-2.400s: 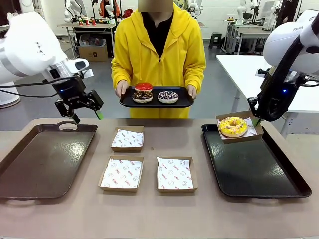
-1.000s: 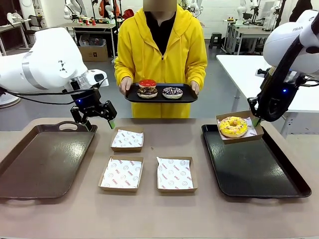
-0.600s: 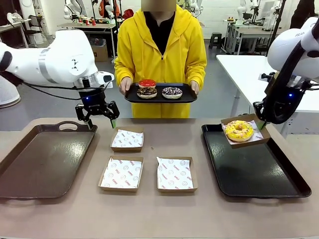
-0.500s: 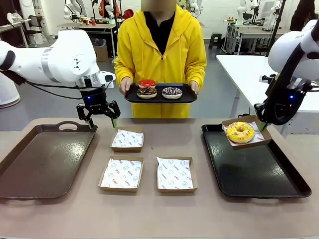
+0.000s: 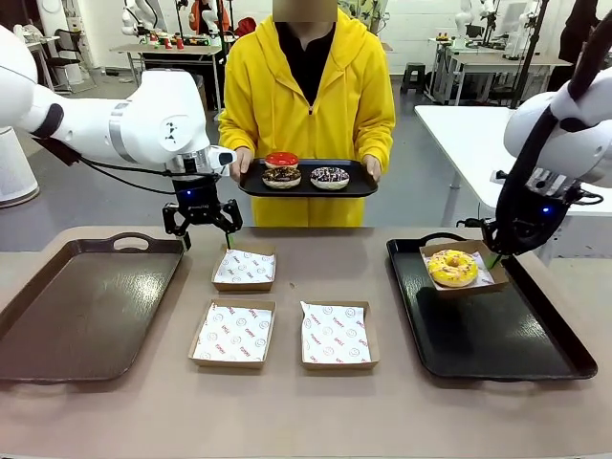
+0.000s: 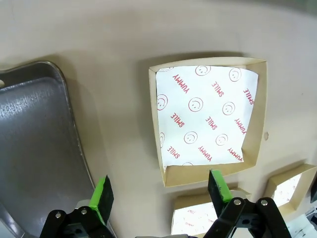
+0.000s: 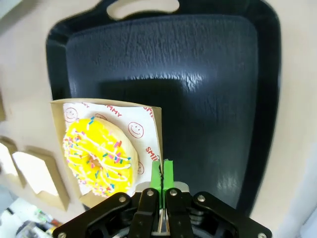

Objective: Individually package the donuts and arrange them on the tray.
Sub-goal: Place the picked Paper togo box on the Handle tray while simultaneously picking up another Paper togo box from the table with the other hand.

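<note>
Three paper-lined boxes (image 5: 234, 333) sit between two trays (image 5: 86, 306)

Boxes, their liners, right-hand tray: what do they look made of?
Boxes: brown cardboard, matte, with folded walls. Liners: thin white paper printed in red; coated or not, cannot tell. Right-hand tray: likely black plastic, grained surface with a soft sheen; painted metal not excluded.

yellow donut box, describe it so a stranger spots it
Find the black tray on the robot's right. At its far end the right gripper pinches a cardboard box. Only it holds a donut, yellow-iced; the other three hold paper.
</note>
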You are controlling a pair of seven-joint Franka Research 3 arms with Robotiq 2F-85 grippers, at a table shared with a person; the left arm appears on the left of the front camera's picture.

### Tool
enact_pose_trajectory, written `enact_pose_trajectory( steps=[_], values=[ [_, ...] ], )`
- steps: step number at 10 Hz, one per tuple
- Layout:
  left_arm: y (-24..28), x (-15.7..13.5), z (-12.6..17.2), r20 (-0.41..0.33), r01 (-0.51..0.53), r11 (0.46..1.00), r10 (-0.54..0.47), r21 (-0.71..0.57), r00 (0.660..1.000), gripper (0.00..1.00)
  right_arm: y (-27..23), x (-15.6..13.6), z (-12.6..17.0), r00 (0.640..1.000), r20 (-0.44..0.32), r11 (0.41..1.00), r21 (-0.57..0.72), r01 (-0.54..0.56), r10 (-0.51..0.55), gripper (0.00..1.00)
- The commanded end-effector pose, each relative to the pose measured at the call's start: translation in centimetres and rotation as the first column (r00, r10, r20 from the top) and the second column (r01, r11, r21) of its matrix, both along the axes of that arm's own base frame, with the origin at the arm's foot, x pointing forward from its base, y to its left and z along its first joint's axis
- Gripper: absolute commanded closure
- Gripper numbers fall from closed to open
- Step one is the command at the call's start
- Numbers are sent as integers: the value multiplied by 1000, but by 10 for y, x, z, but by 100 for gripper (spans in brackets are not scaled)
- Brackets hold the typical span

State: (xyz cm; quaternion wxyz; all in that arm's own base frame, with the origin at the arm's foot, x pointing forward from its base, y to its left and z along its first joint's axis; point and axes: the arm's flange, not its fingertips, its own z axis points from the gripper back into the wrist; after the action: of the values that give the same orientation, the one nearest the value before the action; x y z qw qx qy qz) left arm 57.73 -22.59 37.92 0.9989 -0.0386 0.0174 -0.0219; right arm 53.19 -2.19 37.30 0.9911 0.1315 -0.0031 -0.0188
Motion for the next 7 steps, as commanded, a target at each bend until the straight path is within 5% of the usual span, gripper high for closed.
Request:
enact_pose_trajectory(
  steps=[1,5,7],
  values=[
    [-4,5,-2,3,-24,999,24,31,1000,0,4,21,-6,1000,16,999,44,14,-15,99],
    [-1,1,-8,-11,-1,1000,1,4,1000,0,11,35,-15,997,-35,998,12,69,-68,99],
    [-1,1,-8,-11,-1,1000,1,4,1000,0,10,28,-18,1000,-15,1000,26,6,-6,99]
  ],
)
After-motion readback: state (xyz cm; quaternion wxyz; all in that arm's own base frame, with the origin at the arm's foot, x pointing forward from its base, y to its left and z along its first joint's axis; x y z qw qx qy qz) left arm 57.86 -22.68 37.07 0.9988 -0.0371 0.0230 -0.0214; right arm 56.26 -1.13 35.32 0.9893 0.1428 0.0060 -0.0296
